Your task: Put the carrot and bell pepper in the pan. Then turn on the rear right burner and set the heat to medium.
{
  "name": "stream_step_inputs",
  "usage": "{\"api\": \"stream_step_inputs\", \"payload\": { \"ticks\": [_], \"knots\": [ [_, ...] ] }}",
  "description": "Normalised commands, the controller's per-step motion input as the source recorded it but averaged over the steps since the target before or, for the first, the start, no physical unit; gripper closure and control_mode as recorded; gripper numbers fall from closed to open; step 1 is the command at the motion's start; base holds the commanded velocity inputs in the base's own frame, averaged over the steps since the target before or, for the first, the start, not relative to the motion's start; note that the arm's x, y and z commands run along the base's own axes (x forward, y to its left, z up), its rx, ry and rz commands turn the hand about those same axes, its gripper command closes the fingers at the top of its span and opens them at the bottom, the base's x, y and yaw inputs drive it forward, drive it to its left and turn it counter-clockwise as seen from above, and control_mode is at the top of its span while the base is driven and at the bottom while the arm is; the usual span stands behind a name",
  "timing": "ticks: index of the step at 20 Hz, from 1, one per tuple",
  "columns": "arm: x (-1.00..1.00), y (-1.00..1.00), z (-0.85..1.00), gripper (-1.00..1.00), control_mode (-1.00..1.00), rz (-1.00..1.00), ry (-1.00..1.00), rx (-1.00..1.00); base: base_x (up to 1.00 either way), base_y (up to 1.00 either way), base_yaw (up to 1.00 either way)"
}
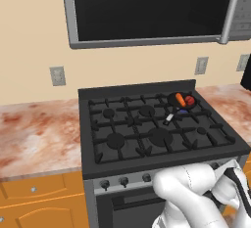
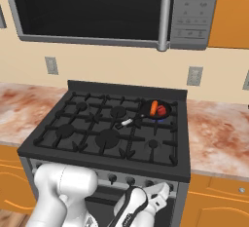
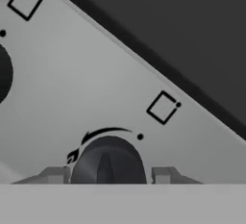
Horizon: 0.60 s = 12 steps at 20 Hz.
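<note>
At the stove's front panel, the gripper [image 3: 109,176] is straddling a dark knob [image 3: 108,163], seemingly clamping it — carrot [image 1: 180,99] and bell pepper [image 1: 189,100] are lying in the pan [image 1: 182,101], so next it is needing a turn to medium.

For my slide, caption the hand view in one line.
Gripper closed around a dark stove knob on the grey control panel.

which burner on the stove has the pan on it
The rear right burner: the black pan sits over it, holding the carrot and bell pepper. The other burners show bare grates.
</note>
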Motion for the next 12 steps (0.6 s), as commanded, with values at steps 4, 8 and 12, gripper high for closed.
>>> {"api": "stream_step_inputs", "payload": {
  "ticks": [4, 8, 12],
  "knots": [
    [-0.06, -0.16, -0.03, 1.0, -1.0, 0.0, 0.0, -0.22, 0.0, 0.0, 0.0],
    [-0.04, -0.16, -0.08, 1.0, -1.0, 0.0, 0.0, -0.21, 0.0, 0.0, 0.0],
    [-0.03, -0.14, -0.11, 1.0, -1.0, 0.0, 0.0, -0.22, 0.0, 0.0, 0.0]
  ]
}}
